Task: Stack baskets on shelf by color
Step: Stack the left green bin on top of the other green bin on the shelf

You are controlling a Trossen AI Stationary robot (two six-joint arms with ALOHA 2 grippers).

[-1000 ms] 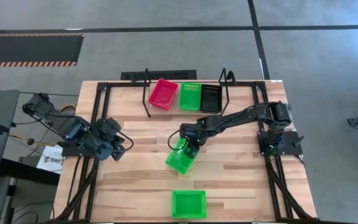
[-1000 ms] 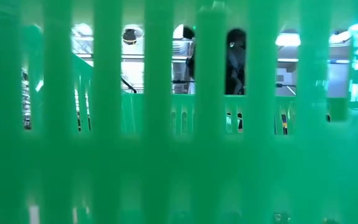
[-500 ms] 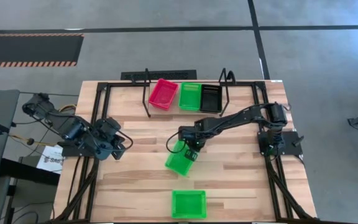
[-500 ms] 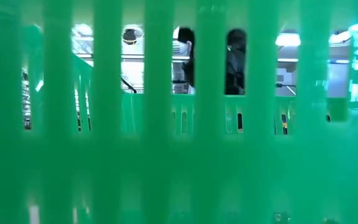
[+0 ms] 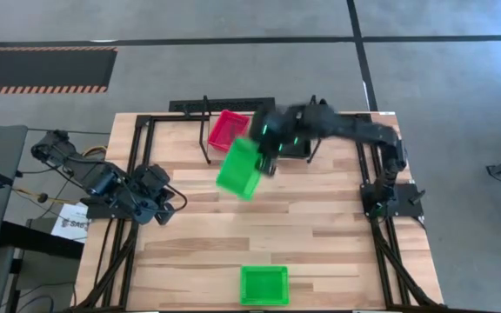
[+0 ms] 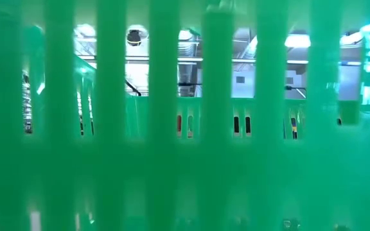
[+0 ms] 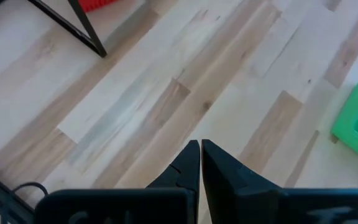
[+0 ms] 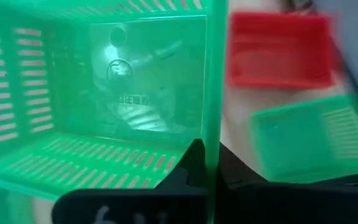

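The right claw [image 5: 265, 156] is up in the air just in front of the shelf [image 5: 259, 117], and its two dark fingers [image 8: 194, 163] are pinched tight on one wall of a green basket [image 5: 239, 169]. The wrist view shows that thin green wall [image 8: 214, 93] squeezed between the fingers. The basket hangs tilted above the tabletop [image 5: 320, 226], a little to the left of the claw, with its open side partly turned away from the camera above. Just behind it, on the shelf, sits a red basket [image 5: 229, 128] on the left end, a bit crooked. Next to the red one there is another green basket [image 8: 306, 140], seen from the right wrist camera, but the arm hides most of it from above. The right arm [image 5: 355, 130] reaches across the shelf from the right side of the tabletop. A black wire upright [image 5: 205, 130] stands at the left end of the shelf. Far from all this, a third green basket [image 5: 263, 285] lies flat near the front edge of the tabletop, and it fills the low view with green bars [image 6: 166, 128]. The left claw [image 5: 174, 198] waits over the left side of the tabletop, up in the air, with its fingers [image 7: 191, 165] closed together and nothing in them.
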